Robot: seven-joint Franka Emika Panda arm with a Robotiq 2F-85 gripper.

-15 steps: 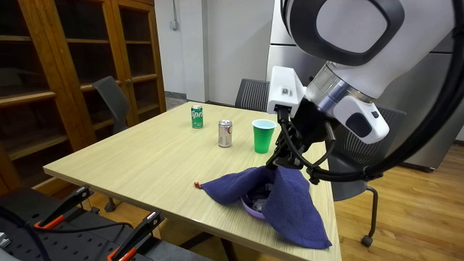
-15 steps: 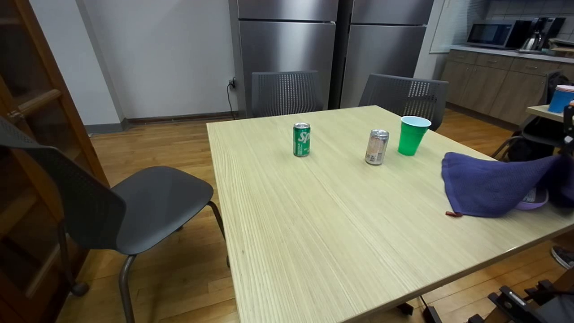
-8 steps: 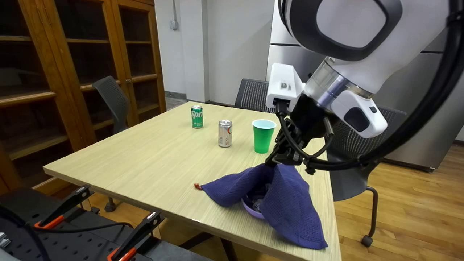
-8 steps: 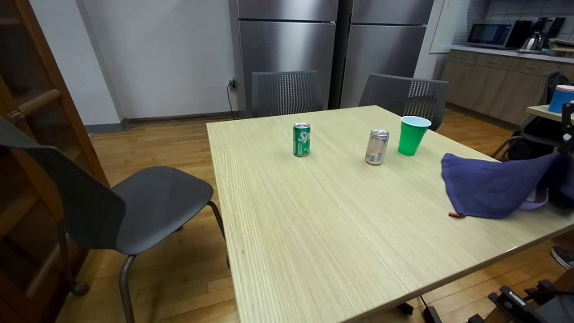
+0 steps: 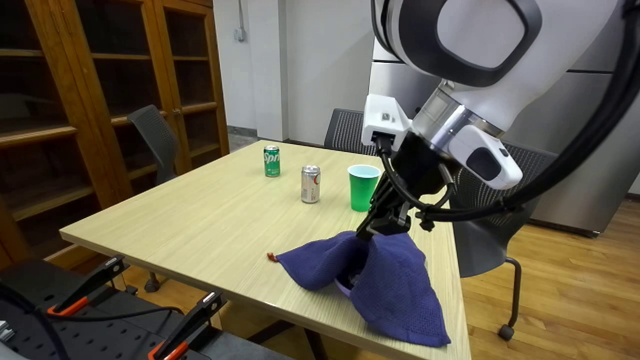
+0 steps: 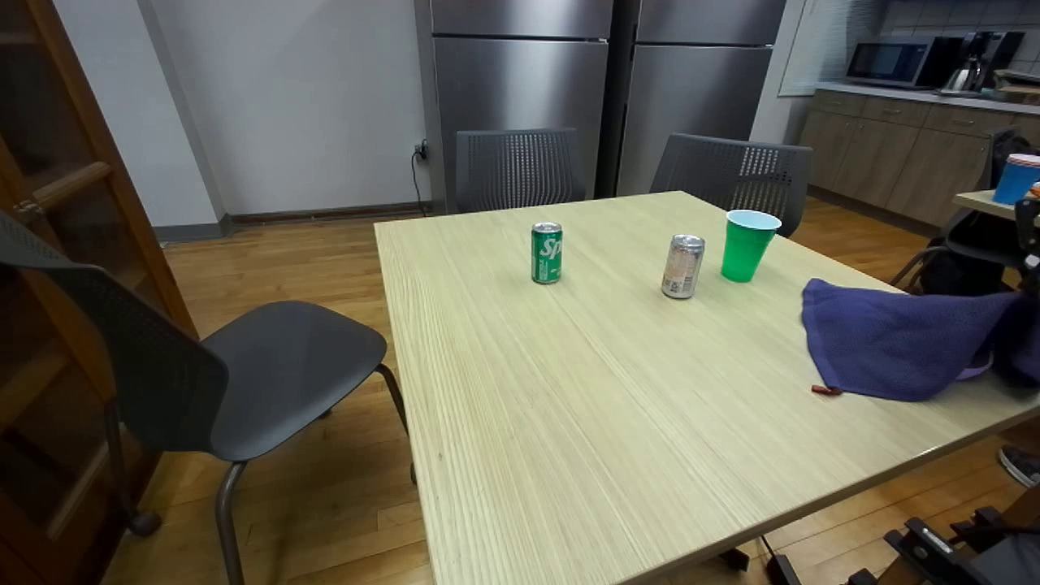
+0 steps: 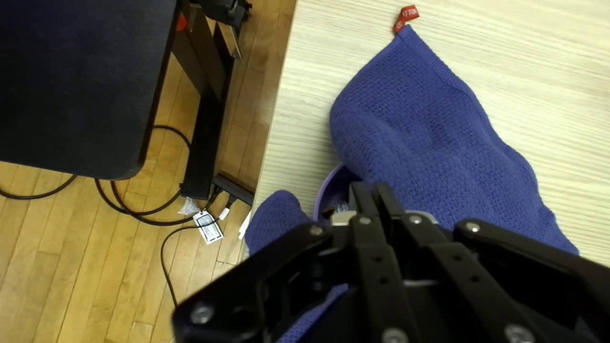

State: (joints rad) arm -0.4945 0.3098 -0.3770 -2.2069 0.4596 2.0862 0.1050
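Handling the towel (image 5: 400,290), apparently midway: it's covering part of the purple bowl (image 7: 334,188) on the surface (image 5: 215,210), side gap remaining; hand (image 7: 375,189) is standing narrow, seemingly pinching the towel's peak, release pending.

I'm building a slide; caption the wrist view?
Wrist view: gripper, jaws close together, at a blue towel partly covering a purple bowl on a pale table.
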